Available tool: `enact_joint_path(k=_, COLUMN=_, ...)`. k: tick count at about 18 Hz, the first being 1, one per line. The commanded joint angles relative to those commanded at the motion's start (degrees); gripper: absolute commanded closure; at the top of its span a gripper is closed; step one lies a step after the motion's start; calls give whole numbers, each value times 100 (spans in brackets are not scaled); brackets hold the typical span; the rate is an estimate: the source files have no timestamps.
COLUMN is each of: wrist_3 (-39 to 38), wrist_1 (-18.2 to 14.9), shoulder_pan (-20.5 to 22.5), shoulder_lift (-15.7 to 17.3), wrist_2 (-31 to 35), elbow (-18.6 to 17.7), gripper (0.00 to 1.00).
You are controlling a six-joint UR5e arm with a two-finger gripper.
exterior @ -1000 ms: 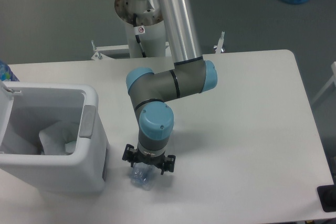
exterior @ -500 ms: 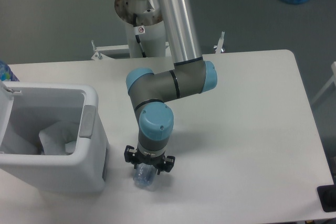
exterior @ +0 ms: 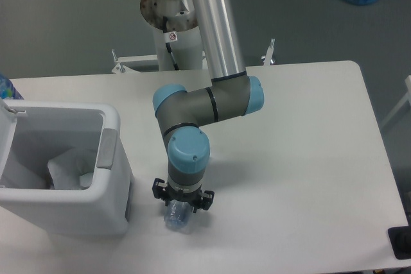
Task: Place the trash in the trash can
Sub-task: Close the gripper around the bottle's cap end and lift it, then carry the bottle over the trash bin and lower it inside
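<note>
The gripper (exterior: 182, 205) appears clenched around the crushed plastic bottle (exterior: 176, 217) near the table's (exterior: 308, 158) front edge, just beside the trash can (exterior: 109, 206). Light, springy and slick, the bottle is best pinched across its flattened middle.

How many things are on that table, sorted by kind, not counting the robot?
Bins: 1, the white bin at the left.
Bottles: 1, the crushed bottle under the claw.
Paper: 1, the crumpled paper inside the bin.
Total: 3.
</note>
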Motion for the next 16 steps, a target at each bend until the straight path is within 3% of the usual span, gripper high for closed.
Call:
enact_joint_path(k=4, wrist_3=9, wrist_1=0, shoulder_pan=0, shoulder_lift=18, wrist_2=0, elbow=0, gripper=52)
enact_joint_path(k=9, wrist_3=44, wrist_1=-9, shoulder_pan=17, shoulder_lift=97, wrist_2=-26, elbow=96, gripper=51)
enact_joint_path(k=14, wrist_3=53, wrist_1=-9, shoulder_pan=237, shoulder_lift=465, wrist_2=-88, elbow=447, gripper=50)
enact_joint_path(k=16, wrist_3=0, wrist_1=-9, shoulder_pan=316, shoulder_lift=501, wrist_2=-324, elbow=833, gripper=50)
